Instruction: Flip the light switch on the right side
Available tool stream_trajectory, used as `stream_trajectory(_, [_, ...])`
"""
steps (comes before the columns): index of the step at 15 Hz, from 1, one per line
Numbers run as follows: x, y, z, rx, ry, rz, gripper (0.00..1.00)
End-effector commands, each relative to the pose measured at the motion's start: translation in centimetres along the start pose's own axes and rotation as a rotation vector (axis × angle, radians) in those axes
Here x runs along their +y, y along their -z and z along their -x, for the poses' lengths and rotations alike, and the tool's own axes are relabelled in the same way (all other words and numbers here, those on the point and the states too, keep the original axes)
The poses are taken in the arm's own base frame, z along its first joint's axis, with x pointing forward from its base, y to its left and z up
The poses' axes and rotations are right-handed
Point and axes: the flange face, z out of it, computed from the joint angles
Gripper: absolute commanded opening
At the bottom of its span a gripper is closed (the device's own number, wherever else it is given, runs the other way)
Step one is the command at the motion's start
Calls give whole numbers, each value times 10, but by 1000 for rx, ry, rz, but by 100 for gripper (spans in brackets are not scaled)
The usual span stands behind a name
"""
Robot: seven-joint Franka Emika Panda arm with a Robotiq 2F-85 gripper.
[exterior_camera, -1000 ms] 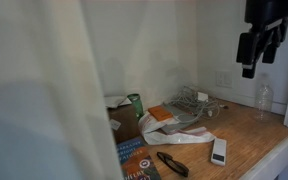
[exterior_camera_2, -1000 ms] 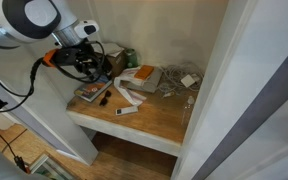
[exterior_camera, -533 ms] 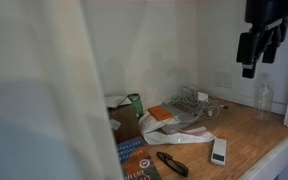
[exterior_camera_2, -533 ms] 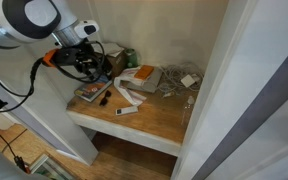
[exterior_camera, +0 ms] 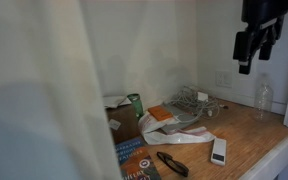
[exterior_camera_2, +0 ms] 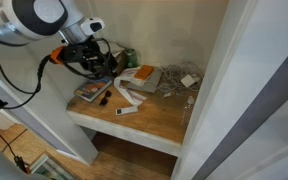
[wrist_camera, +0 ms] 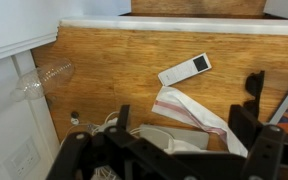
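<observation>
Light switch [exterior_camera: 224, 78]: small white rectangular plate on the back wall, nearly wall-coloured, only a faint grey outline marks it. It sits a bit higher than the clear bottle [exterior_camera: 263, 98] and just beside it, on the cardboard box [exterior_camera: 124, 115] side. Wrist view shows the same plate [wrist_camera: 24, 160] on the white wall strip near the bottle [wrist_camera: 44, 78]. Outline is again faint.

Gripper [exterior_camera: 254, 62]: hangs in the air well to the box side of the bottle, higher than the switch, not touching either. How close it is to the wall can't be read from this angle. In wrist view the gripper [wrist_camera: 189, 100] has its jaws spread wide with nothing between them.

Rest, relative to the bottle:
- The bottle stands upright on the wood shelf [exterior_camera: 249, 135] at the wall end.
- White remote [exterior_camera: 218, 151] lies flat, well apart from the bottle, toward the shelf's front edge.
- Grey wire clutter [exterior_camera: 196, 98] sits between bottle and box.
- The box is at the far end of the shelf from the bottle.

The arm [exterior_camera_2: 34, 15] shows in an exterior view, coming in over the box end.
</observation>
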Motion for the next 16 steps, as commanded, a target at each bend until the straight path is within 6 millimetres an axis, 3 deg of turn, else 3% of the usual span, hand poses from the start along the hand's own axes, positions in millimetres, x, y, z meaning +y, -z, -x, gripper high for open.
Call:
stream_trajectory(1, [10,-9,-44,6,-30,29,100])
stream_trajectory(10, [33,-65,-130,-1,-250,191,100])
stream_trajectory(16, [66,-115,-180,48,-497,335,100])
